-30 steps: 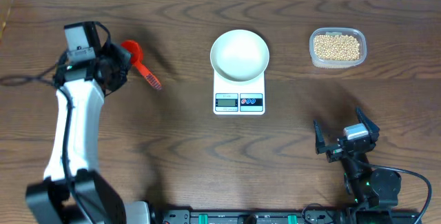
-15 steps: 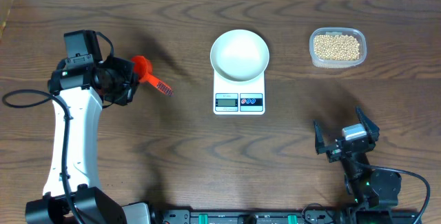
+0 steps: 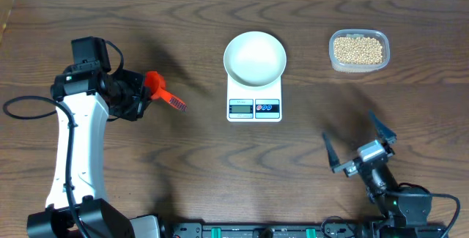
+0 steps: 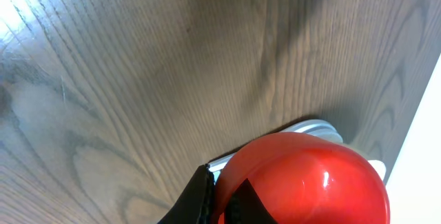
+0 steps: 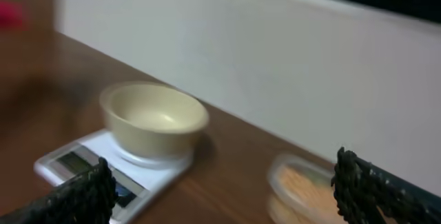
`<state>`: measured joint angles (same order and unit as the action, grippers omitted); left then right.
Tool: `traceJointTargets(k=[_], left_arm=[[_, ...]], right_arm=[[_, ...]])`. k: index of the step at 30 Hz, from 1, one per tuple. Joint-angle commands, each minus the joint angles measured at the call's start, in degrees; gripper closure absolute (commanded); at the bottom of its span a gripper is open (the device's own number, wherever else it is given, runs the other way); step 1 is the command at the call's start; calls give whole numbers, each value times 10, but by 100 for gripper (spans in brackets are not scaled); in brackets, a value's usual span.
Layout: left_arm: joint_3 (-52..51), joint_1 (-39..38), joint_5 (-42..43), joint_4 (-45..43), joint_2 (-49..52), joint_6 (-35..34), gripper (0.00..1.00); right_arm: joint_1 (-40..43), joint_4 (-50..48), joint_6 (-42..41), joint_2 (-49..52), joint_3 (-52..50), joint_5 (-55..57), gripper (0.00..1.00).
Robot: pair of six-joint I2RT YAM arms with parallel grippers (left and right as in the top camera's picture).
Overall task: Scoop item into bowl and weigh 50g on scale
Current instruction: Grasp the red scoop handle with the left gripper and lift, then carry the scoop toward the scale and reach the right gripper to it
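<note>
Gripping with the left hand (image 3: 141, 94), shut tight on the red scoop (image 3: 155, 84) close to its cup, ribbed handle pointing toward the scale (image 3: 254, 108). Seen from overhead, held that way presumably to carry the cup across to the beans (image 3: 357, 50), all lying in the clear tub (image 3: 332, 53) at the far right, well apart from the scoop. Sitting empty on the scale's platform, between scoop and tub: the bowl (image 3: 254, 57), so worth routing over or around on the way to the beans. Plenty of bare table (image 3: 220, 165) in front of the scale, and less behind it, toward the far edge. Raised at the near right, the right hand (image 3: 350, 137), spread wide with nothing in it, well clear of tub and scale.

From the left wrist: filling the lower frame, the scoop's red dome, with two dark fingers (image 4: 196, 200) pressed against it. Beyond that, only wood grain and a pale rim peeking over the red, too little to name.

From the right wrist: blurred but readable, with the bowl on the scale to the left, the tub of beans to the right, and gaping fingers framing both. Nothing scooped or weighed yet, by the look of it.
</note>
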<state>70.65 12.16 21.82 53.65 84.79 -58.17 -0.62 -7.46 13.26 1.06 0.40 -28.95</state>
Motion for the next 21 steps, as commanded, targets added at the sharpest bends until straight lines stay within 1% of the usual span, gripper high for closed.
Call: traceJointTargets(k=[1, 3, 4, 7, 11, 16, 21], left_arm=[[2, -1, 2, 3, -3, 24, 93], [0, -1, 2, 3, -3, 24, 93], [0, -3, 2, 3, -3, 24, 93], [0, -10, 0, 0, -2, 24, 93], [0, -25, -7, -2, -2, 24, 93], [0, -43, -11, -5, -2, 24, 93], [0, -59, -11, -14, -2, 24, 93]], right_arm=[[-5, -16, -72, -1, -1, -122, 1], [-5, -27, -123, 2, -1, -126, 1], [-5, -32, -135, 4, 0, -132, 1], [-5, -42, -139, 19, 14, -162, 1], [-5, -43, -147, 60, 58, -169, 1], [-5, -38, -147, 165, 150, -209, 1], [-5, 2, -148, 293, 255, -280, 1]])
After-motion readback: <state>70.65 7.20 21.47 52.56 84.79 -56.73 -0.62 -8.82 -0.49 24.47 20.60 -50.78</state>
